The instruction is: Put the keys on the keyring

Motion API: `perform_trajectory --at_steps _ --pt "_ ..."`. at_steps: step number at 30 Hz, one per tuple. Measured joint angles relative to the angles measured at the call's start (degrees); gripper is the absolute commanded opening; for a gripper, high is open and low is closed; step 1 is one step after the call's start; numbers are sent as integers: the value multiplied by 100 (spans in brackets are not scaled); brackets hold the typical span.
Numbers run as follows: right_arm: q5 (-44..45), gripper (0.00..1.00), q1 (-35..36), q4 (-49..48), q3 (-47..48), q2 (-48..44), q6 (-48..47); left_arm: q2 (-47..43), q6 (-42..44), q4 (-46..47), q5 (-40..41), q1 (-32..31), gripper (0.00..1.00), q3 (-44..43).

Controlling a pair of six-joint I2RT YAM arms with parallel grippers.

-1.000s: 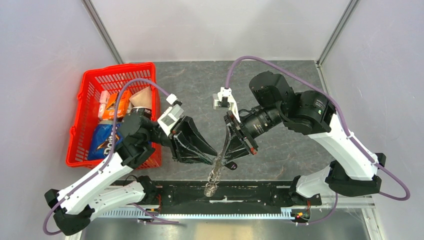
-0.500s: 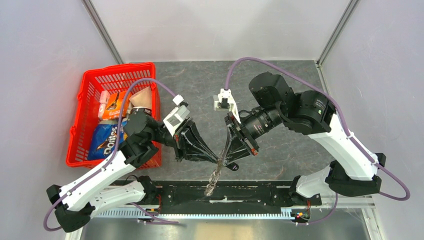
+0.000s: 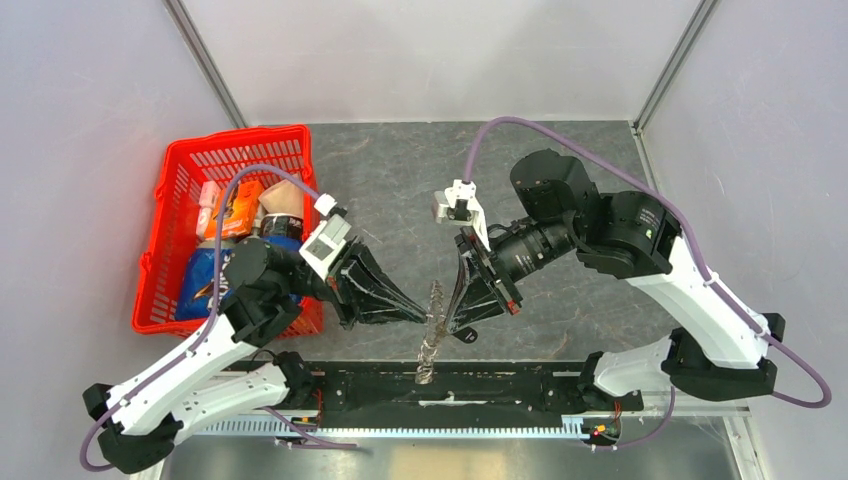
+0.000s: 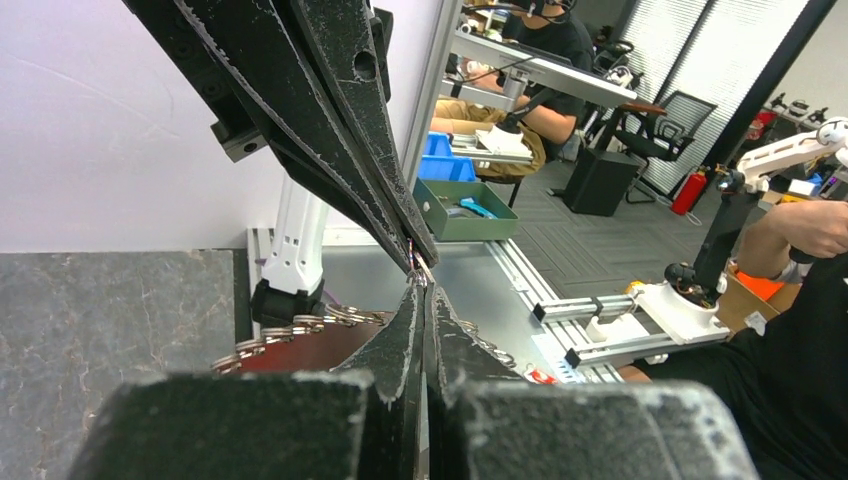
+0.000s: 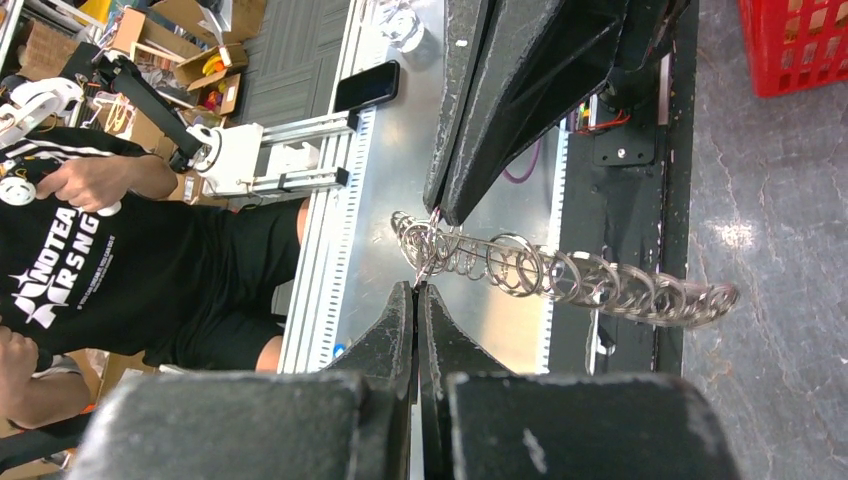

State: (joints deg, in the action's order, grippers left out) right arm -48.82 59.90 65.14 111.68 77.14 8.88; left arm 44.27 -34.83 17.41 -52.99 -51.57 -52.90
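The keyring (image 3: 428,360) is a long chain of silvery rings hanging over the table's near edge. My left gripper (image 3: 427,317) and right gripper (image 3: 450,328) meet tip to tip at its upper part, and both are shut. In the right wrist view my right gripper (image 5: 418,288) pinches a loop at the end of the keyring (image 5: 560,275), and the left fingers (image 5: 500,100) come in from above onto the same end. In the left wrist view my left gripper (image 4: 421,290) is shut under the right fingers (image 4: 330,130), with the rings (image 4: 290,328) at the left. The black-headed key shows beside the right fingertips in the top view.
A red basket (image 3: 170,170) with snack packets stands at the left, close behind my left arm. A black rail (image 3: 520,385) runs along the near edge under the hanging rings. Grey walls enclose the table on three sides.
My left arm has drawn back to the left and my right arm has shifted a little right. The ring chain now reaches higher between the fingertips and hangs straighter.
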Motion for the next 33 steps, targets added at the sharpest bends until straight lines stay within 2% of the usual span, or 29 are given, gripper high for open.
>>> perform_trajectory --at_steps 15,21,22,24,33 --pt "-337 0 0 -1128 -1185 -509 219 -120 -9 262 302 -31 2 149" --pt "-514 11 22 -1257 -1408 -605 269 -142 -13 455 365 -26 2 149" --pt "-518 9 28 -1248 -1412 -608 273 -149 -15 507 363 -28 2 149" --pt "-514 0 28 -1244 -1412 -616 273 -155 -22 575 365 -28 2 149" --pt "-188 0 37 -1080 -1217 -656 267 -146 -76 675 339 -28 4 149"
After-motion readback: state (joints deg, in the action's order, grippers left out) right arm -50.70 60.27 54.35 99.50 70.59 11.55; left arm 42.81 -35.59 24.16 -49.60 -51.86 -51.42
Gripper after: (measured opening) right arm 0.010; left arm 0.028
